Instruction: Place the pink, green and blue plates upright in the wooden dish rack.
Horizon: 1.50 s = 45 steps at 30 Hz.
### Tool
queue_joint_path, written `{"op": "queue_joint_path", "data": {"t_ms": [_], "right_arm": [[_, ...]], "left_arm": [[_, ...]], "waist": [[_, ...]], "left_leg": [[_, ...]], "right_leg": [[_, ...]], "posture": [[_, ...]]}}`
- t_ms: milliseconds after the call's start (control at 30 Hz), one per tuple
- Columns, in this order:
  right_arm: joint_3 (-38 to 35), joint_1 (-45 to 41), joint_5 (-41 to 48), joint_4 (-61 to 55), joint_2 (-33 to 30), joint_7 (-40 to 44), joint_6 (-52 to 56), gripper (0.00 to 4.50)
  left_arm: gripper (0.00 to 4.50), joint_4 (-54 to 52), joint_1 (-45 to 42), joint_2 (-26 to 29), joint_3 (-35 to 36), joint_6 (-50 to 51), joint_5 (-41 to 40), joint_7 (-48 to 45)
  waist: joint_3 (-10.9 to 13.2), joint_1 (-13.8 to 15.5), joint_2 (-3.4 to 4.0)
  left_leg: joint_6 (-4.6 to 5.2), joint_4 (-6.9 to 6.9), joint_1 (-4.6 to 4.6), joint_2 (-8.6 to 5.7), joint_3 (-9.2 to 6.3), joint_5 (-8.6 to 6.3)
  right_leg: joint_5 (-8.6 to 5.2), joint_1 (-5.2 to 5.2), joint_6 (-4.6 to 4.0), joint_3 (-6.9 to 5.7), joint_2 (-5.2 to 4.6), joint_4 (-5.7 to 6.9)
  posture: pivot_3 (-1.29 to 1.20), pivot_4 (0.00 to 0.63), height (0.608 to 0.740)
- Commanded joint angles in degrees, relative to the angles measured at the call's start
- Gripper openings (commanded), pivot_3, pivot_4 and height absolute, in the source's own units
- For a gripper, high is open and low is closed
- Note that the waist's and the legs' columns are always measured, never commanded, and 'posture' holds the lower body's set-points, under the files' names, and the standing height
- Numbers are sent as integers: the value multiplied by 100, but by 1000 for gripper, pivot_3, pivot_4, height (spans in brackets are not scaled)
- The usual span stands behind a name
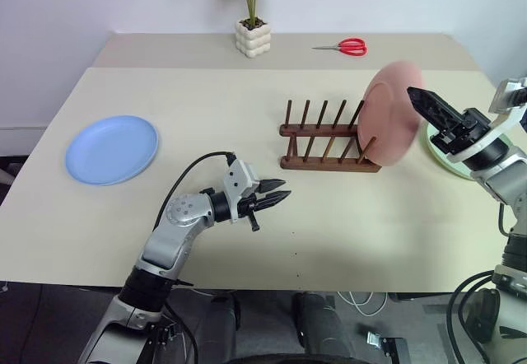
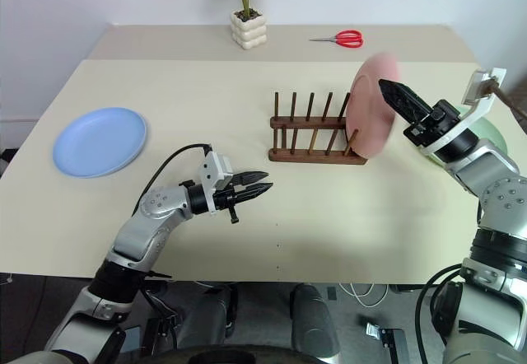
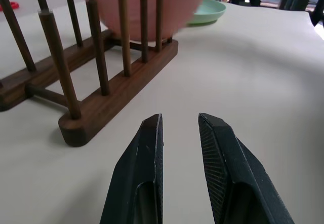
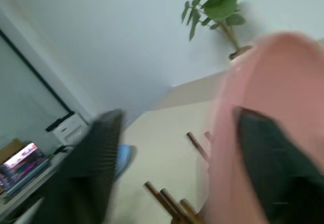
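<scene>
The pink plate [image 1: 389,113] stands on edge at the right end of the wooden dish rack [image 1: 325,137], leaning among its last pegs. My right gripper [image 1: 422,103] is at the plate's right rim. In the right wrist view its fingers [image 4: 93,168] stand wide apart with the plate's edge [image 4: 263,82] between them, so it is open. The green plate [image 3: 207,11] lies flat on the table to the right of the rack, partly hidden by the right arm. The blue plate [image 1: 111,150] lies flat at the table's left. My left gripper [image 1: 276,197] hovers low in front of the rack, slightly open and holding nothing.
Red scissors [image 1: 346,47] and a potted plant [image 1: 251,26] sit at the back of the table [image 1: 206,92]. The rack's other slots hold nothing. Bare table lies between the blue plate and the rack.
</scene>
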Motion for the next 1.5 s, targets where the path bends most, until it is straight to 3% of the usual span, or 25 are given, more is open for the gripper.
{"op": "queue_joint_path", "data": {"t_ms": [33, 233, 433, 533, 700, 933, 1067, 1300, 1500], "right_arm": [[-134, -78, -318, -12, -18, -56, -456, 4475], [-220, -201, -1471, -147, -82, -169, -2126, 4475], [196, -353, -2818, -526, -324, -545, -3313, 4475], [489, -174, -3394, -333, -554, -606, -3355, 4475], [213, -26, -3557, 277, -866, -651, -3205, 4475], [360, 223, -4132, 1314, -1399, -596, -3190, 4475], [1164, 695, -4799, 1754, -1718, 129, -3417, 4475], [1755, 271, -5360, 2829, -1646, 232, -4075, 4475], [2075, -90, -5890, 3596, -1446, -294, -4625, 4475]], "left_arm": [[1103, -229, 4, 16, 90, 2, -65, 21], [1103, -312, 35, 49, 106, 65, -92, 40], [1103, -302, 12, 55, 106, 89, -101, 56], [1103, -258, -16, 26, 90, 64, -92, 63], [1103, -293, -16, 3, 73, 49, -88, 54], [1103, -304, 3, -17, 37, 64, -77, 57], [1103, -303, -11, -63, -5, 87, -74, 53], [1103, -306, -33, -155, -74, 103, -41, 67], [1103, -387, 27, -180, -109, 141, -55, 110]], "waist": [[0, -1, 0], [0, -1, 0], [0, -19, 3], [0, -13, 2], [0, 18, 2], [0, -3, 3], [-1, -22, 5], [-2, -33, 13], [-1, -28, 11]], "left_leg": [[0, 0, 0, 0, 0, 0], [0, 0, 0, 0, 1, 0], [0, -4, 0, 0, 2, 0], [0, -4, 1, 0, 2, 0], [0, 1, -1, -2, 4, 0], [0, -1, 1, -1, 5, 0], [0, -4, 4, -1, 6, 0], [0, 0, 5, -1, 12, 0], [-1, -1, 6, -1, 12, 0]], "right_leg": [[0, 0, 0, 0, 0, 0], [7, -1, 13, 0, 0, 0], [7, -5, 14, 1, 0, 0], [6, -4, 12, 0, 0, 0], [-2, -2, -4, 3, -4, -1], [-3, -2, -6, 3, -3, -1], [-3, -1, -4, 4, -1, -1], [-1, -2, -3, 9, -2, 0], [-1, -1, -2, 9, -2, 0]], "posture": [[0, 150, 730], [0, 150, 730], [0, 150, 730], [0, 150, 730], [0, 150, 730], [0, 150, 730], [0, 150, 730], [0, 150, 730], [0, 150, 730]]}}
